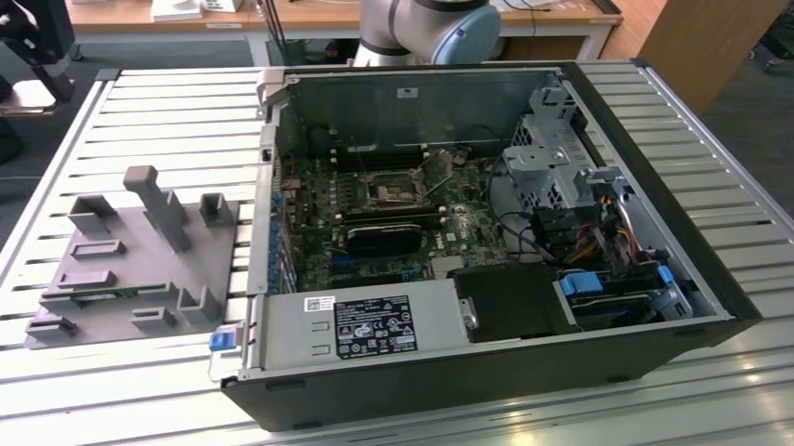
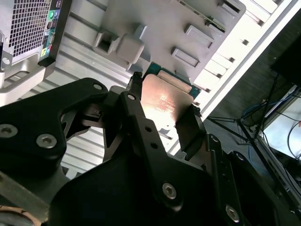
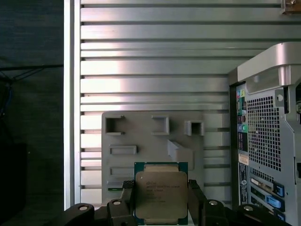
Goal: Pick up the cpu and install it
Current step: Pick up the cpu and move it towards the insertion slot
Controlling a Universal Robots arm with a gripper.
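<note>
1. The gripper point(image 3: 161, 187) is clamped on the cpu point(image 3: 161, 200). One of its black fingers point(image 3: 126, 192) presses one edge and the other finger presses the opposite edge. In both wrist views the chip lies flat between them with its silver lid facing the first wrist camera.
2. The chip is nearly square, so it has no real long axis. In the first wrist view its edges run parallel to those of the grey fixture tray point(image 3: 141, 136) beyond it.
3. The cpu appears raised well clear of that tray, which rests on the slatted table point(image 3: 150, 70).
4. Just beside the tray stands the computer case point(image 1: 496, 232), lying open in the exterior view.
5. Farthest off, the motherboard socket point(image 1: 394, 189) sits inside the case, and I judge it empty. From the tray it lies toward the exterior view's right, and that is the direction separating chip from seat.
</note>
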